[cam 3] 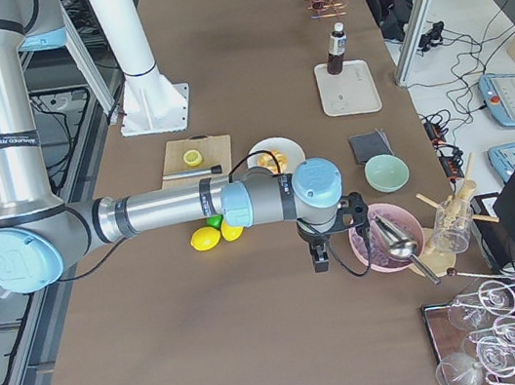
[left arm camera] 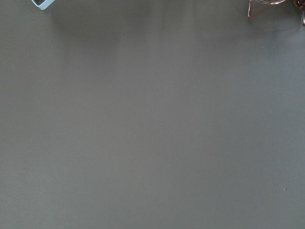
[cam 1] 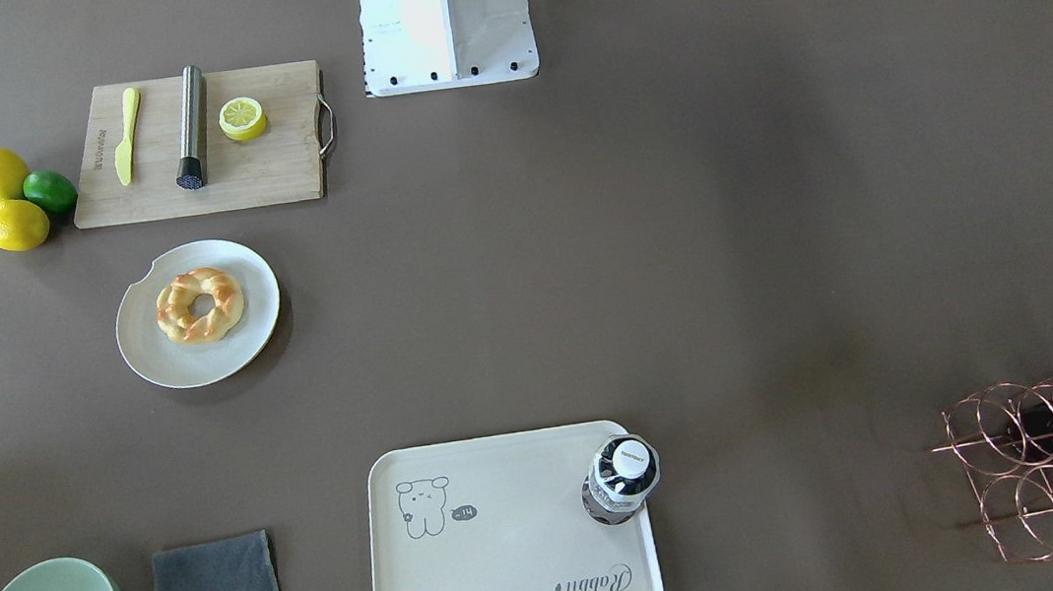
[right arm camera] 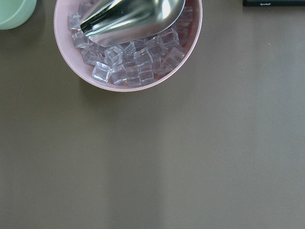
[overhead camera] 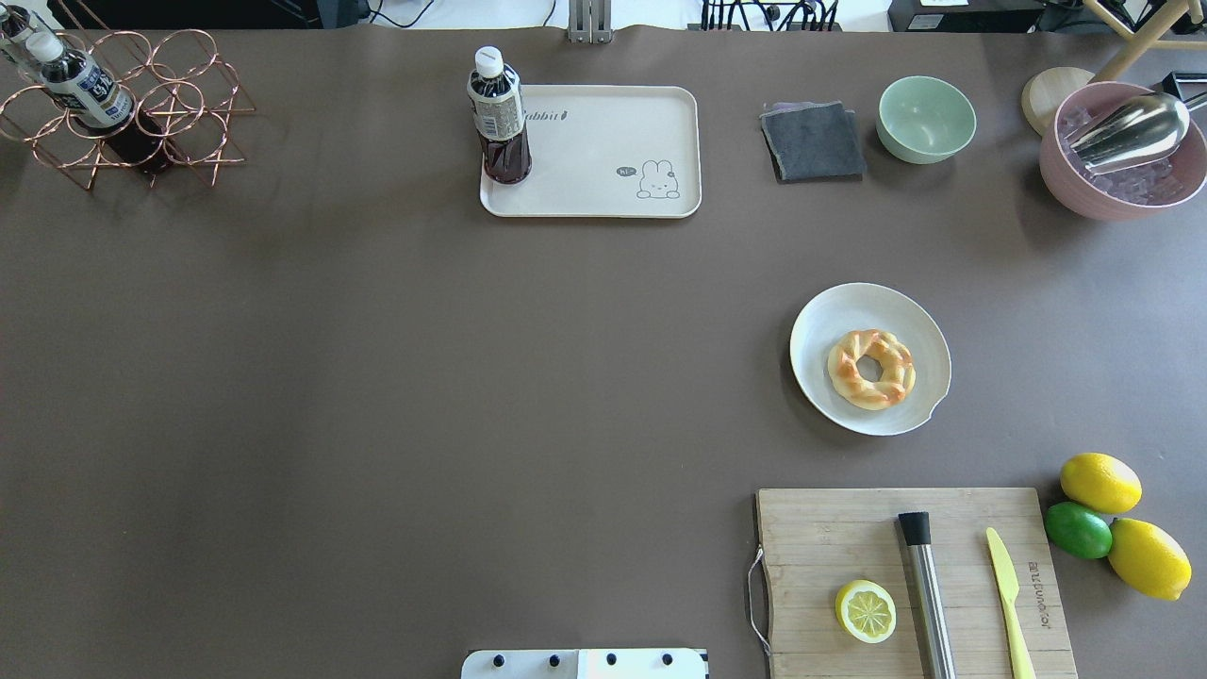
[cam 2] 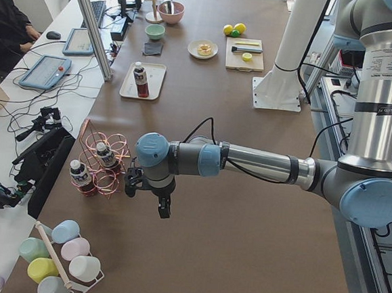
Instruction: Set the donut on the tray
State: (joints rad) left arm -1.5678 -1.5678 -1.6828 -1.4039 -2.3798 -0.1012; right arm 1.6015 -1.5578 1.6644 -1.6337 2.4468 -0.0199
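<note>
The donut (overhead camera: 871,368) lies on a round off-white plate (overhead camera: 830,311) right of the table's middle; it also shows in the front view (cam 1: 199,305). The cream tray (overhead camera: 603,151) with the rabbit drawing sits at the far edge, and a dark bottle (overhead camera: 498,118) stands on its left corner. My left gripper (cam 2: 164,208) shows only in the exterior left view, hanging over bare table near the wire rack. My right gripper (cam 3: 319,259) shows only in the exterior right view, next to the pink ice bowl. I cannot tell whether either is open or shut.
A wooden cutting board (overhead camera: 830,538) holds a lemon half (overhead camera: 866,611), a steel rod and a yellow knife. Lemons and a lime (overhead camera: 1078,529) lie beside it. A grey cloth (overhead camera: 813,141), green bowl (overhead camera: 926,118), pink ice bowl (overhead camera: 1122,151) and copper wire rack (overhead camera: 123,113) line the far edge.
</note>
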